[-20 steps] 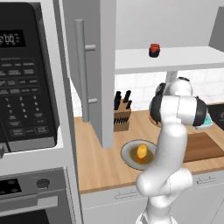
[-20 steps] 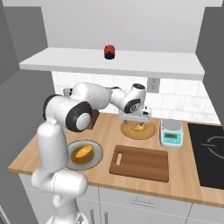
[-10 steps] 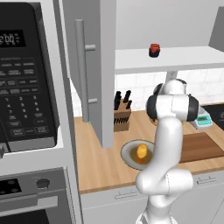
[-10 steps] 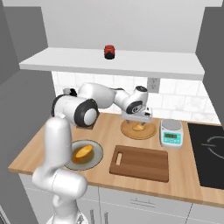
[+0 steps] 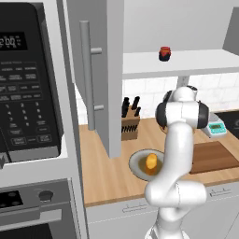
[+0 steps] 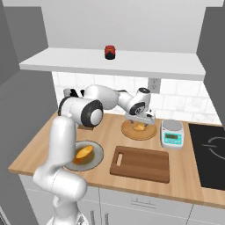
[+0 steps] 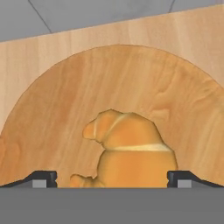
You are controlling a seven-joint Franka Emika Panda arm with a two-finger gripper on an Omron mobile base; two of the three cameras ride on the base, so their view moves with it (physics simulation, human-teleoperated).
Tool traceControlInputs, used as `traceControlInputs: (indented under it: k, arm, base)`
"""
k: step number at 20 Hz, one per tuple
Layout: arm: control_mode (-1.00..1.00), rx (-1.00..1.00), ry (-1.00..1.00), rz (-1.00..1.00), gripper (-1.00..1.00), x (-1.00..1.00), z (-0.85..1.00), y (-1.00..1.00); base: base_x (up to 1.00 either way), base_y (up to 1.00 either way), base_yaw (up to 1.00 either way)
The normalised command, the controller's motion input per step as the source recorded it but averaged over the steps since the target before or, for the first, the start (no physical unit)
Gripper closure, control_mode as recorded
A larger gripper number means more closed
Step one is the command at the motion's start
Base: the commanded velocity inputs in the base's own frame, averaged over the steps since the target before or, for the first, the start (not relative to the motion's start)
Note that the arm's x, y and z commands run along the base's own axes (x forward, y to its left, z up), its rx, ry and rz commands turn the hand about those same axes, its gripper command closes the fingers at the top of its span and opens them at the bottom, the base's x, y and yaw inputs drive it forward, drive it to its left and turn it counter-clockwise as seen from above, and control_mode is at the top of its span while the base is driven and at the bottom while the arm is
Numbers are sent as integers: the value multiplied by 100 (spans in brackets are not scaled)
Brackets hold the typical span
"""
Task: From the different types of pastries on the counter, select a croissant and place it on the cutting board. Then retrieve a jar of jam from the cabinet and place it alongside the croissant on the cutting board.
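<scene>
The croissant (image 7: pixel 127 148) is a small tan pastry lying on a round light-tan disc (image 7: pixel 65 109) at the back of the counter. My gripper (image 6: pixel 139 121) hangs just above the croissant (image 6: pixel 139 127), open, with one finger on each side of it in the hand view. The dark brown cutting board (image 6: pixel 140 162) lies bare in front of the disc. The jar of jam (image 6: pixel 110 52), dark with a red lid, stands on the white shelf (image 6: pixel 66 61) of the cabinet, whose grey door (image 5: pixel 100 70) is swung open.
An orange-yellow pastry (image 6: pixel 83 153) rests on a grey plate near the counter's front left. A small scale (image 6: pixel 172 133) sits right of the disc, with a black cooktop (image 6: pixel 211 149) beyond it. A knife block (image 5: pixel 130 126) stands at the back, and a microwave (image 5: pixel 28 84) is at far left.
The hand has come down slightly over the round disc, closer to the croissant. Nothing else has moved.
</scene>
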Motion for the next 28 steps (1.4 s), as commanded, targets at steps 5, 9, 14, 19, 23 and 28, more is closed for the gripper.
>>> traceControlInputs:
  k: [5, 9, 14, 19, 23, 28]
  arm:
    - [-100, 0, 3, 0, -100, 0, -2, -5]
    - [-100, 0, 2, 0, -100, 0, -6, -13]
    - [-100, 0, 0, 0, -100, 0, -20, -5]
    - [-100, 0, 0, 0, -100, 0, -18, 0]
    - [-100, 0, 0, 0, 100, 0, -19, 0]
    - [-100, 2, 0, -2, 100, 0, 10, -1]
  base:
    - [0, 0, 0]
    - [0, 0, 0]
    - [0, 0, 0]
    - [0, 0, 0]
    - [0, 0, 0]
    - [0, 0, 0]
